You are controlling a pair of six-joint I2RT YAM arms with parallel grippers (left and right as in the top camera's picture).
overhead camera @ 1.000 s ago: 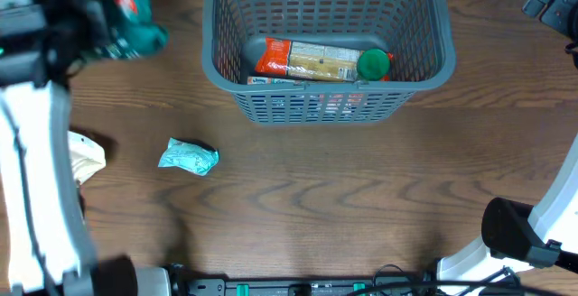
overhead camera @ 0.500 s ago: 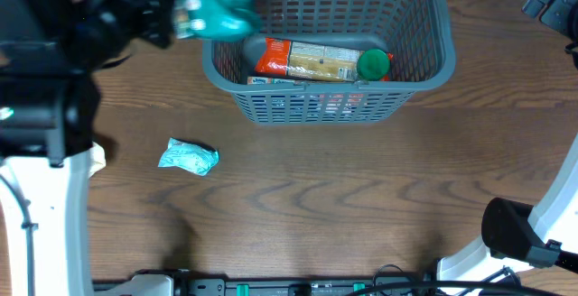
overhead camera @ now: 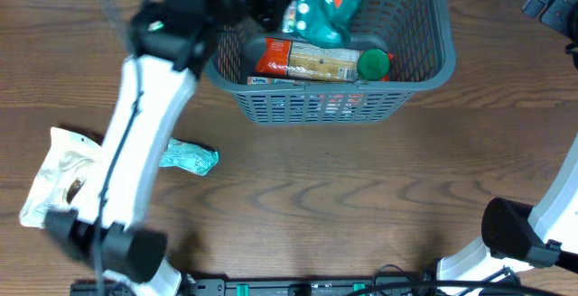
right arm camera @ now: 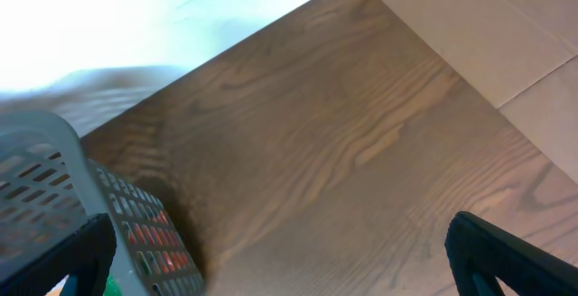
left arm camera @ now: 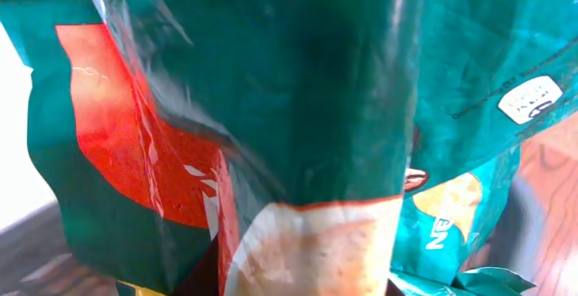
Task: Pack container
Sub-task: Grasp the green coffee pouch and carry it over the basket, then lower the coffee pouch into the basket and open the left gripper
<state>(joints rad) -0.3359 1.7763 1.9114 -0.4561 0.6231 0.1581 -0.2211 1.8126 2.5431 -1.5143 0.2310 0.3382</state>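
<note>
As left gripper point(overhead camera: 287, 3), pinching teal bag point(overhead camera: 327, 14), swung over container point(overhead camera: 424, 72), right gripper point(right arm camera: 280, 264) stayed spread.

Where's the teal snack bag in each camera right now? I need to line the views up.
Overhead: teal snack bag at top centre, over the far half of the container.
Left wrist: fills nearly the whole picture, close to the lens.
Right wrist: not in it.
Shared landmark: the container, top centre overhead and lower-left corner in the right wrist view; the left wrist view does not show it.
</note>
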